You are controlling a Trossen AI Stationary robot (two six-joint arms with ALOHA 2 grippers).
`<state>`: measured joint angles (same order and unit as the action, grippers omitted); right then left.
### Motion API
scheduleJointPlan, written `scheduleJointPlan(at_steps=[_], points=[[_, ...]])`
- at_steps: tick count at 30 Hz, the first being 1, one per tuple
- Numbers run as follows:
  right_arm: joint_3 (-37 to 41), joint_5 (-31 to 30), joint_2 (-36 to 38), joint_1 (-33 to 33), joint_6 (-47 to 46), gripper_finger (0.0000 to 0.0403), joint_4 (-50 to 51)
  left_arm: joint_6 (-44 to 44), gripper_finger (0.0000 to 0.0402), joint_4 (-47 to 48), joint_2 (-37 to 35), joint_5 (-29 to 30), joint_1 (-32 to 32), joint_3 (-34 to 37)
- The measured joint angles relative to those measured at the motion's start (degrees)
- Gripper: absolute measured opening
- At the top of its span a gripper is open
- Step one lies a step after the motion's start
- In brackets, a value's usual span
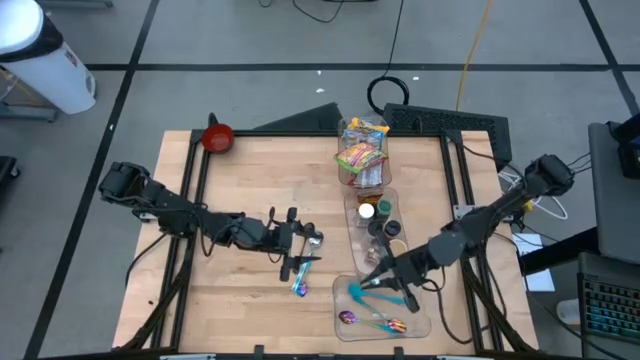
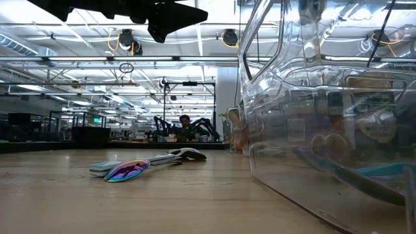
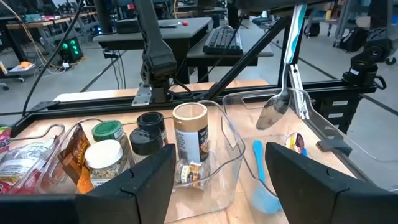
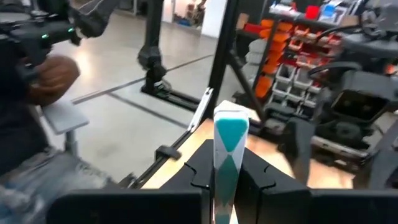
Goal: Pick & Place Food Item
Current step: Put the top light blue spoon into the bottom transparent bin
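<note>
1. Right gripper [image 1: 379, 281] sat at about 4 o'clock from the table's [image 1: 250, 180] centre, over the clear tray [image 1: 424, 322]. Its fingers were clamped on the teal-handled spoon [image 4: 231, 142].
2. Spoon as seen: flat handle patterned teal and white, silver bowl [image 3: 274, 112]. It hung bowl-down over the tray, clear of the jars.
3. Left gripper [image 1: 298, 256] was near the table's centre, raised off the wood, fingers [image 3: 147, 180] spread apart with nothing between them.
4. Iridescent spoon [image 1: 300, 287] lay flat on the bare wood at 6 o'clock of the left gripper, apart from it.
5. Tray contents: teal and iridescent utensils; jars [image 1: 377, 212] in a separate clear container at its 12 o'clock.
6. Snack packets [image 1: 361, 146] stood in a clear container at 12 o'clock of the jars.
7. Red bowl [image 1: 217, 137] sat on the table's 11 o'clock corner.
</note>
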<state>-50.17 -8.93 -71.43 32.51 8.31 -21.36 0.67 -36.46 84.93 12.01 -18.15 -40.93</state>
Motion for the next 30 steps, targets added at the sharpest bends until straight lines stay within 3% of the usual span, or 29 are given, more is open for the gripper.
scheduleJointPlan(at_steps=[9,18,24,30], points=[[0.0,-0.27,1.51,6.12,-3.38,0.0015,13.6,-0.16,0.0255,0.64,0.02,0.0,0.0,0.0],[0.0,-0.46,1.52,11.09,-8.33,0.0015,20.7,-0.36,0.0255,0.76,0.02,0.04,0.0,0.0],[4.93,-0.14,1.44,11.55,-14.09,0.0016,18.83,-1.2,0.0255,1.19,0.02,0.04,0.02,0.0],[11.02,-0.28,1.44,11.48,-18.45,0.0016,10.82,-1.19,0.0255,1.24,0.04,0.04,0.04,0.0]])
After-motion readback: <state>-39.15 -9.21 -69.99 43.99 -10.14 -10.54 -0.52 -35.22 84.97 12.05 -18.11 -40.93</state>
